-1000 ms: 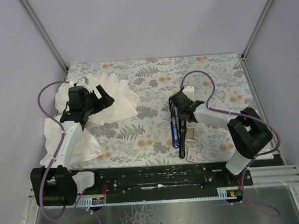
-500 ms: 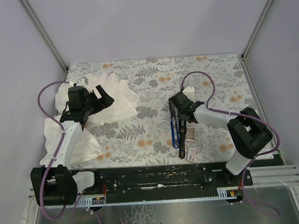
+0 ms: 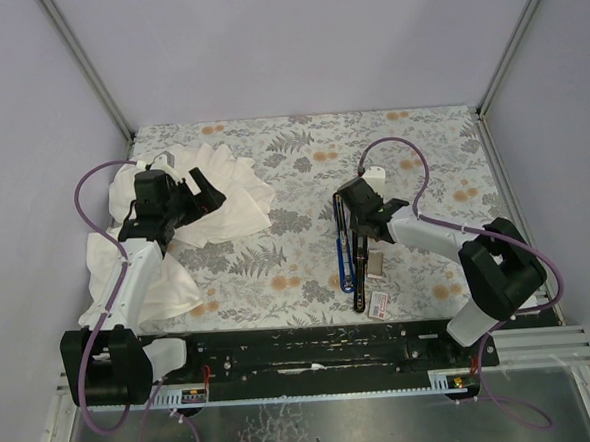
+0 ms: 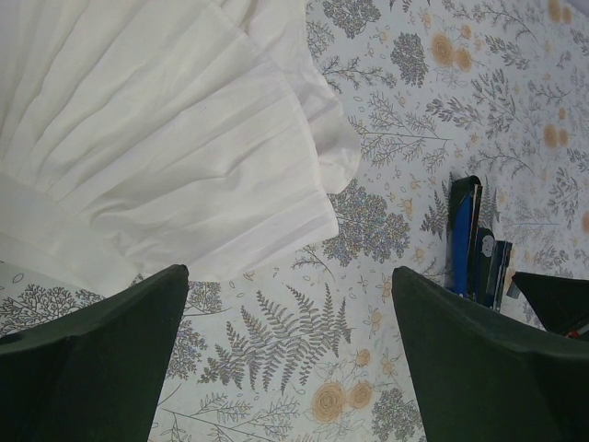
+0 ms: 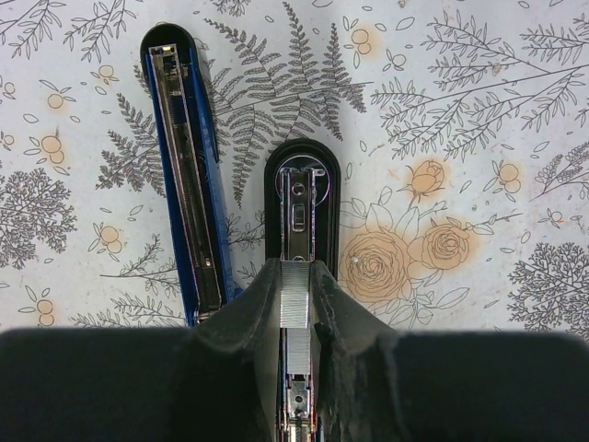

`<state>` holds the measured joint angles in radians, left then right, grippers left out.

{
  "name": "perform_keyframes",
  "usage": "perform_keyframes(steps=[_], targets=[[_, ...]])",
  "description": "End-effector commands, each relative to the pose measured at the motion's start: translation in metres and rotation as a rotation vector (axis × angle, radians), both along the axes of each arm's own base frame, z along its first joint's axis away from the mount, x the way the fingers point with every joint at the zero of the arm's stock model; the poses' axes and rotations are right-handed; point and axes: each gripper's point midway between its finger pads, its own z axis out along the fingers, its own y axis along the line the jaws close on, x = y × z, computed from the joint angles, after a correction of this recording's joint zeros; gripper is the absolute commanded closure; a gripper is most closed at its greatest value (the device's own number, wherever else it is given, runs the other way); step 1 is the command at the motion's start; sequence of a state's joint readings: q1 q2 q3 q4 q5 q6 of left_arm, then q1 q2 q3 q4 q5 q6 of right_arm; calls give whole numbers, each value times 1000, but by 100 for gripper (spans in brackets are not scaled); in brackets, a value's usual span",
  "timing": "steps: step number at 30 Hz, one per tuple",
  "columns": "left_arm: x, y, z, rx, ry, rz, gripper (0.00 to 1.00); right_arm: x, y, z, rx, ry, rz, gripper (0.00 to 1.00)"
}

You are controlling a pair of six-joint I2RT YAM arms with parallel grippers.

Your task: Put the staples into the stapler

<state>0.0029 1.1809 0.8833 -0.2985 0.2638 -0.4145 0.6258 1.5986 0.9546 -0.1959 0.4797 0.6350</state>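
Two staplers lie opened flat on the floral mat, a blue one [image 5: 185, 175] on the left and a black one [image 5: 302, 207] with a metal channel on the right. My right gripper [image 5: 294, 269] is shut on a short silvery strip of staples [image 5: 294, 302], held straight over the channel near its rear end. From above, the right gripper [image 3: 361, 213] sits at the black stapler's far end. A tiny white staples box with a red label [image 3: 378, 304] rests beside the black stapler's near end. My left gripper [image 4: 287, 276] hangs open over the white cloth, holding nothing.
A large white cloth [image 3: 224, 200] is bunched along the left side, under and around the left arm [image 3: 142, 255]. A small pale box-like piece [image 3: 375, 263] lies just right of the black stapler. The mat's near edge meets the black base rail [image 3: 313, 345].
The right arm's elbow has shifted slightly to the right while its gripper stays over the black stapler with the strip. The left arm has not moved.
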Motion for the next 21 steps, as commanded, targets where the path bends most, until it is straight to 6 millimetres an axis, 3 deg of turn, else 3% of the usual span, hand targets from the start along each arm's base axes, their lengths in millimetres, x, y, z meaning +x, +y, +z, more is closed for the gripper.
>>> perform_keyframes(steps=[1,21], targets=[[4,2,3,-9,-32,3,9,11,4,8,26,-39,-6,87],[3,2,4,-10,-35,4,9,4,-3,-13,-11,4,-17,87]])
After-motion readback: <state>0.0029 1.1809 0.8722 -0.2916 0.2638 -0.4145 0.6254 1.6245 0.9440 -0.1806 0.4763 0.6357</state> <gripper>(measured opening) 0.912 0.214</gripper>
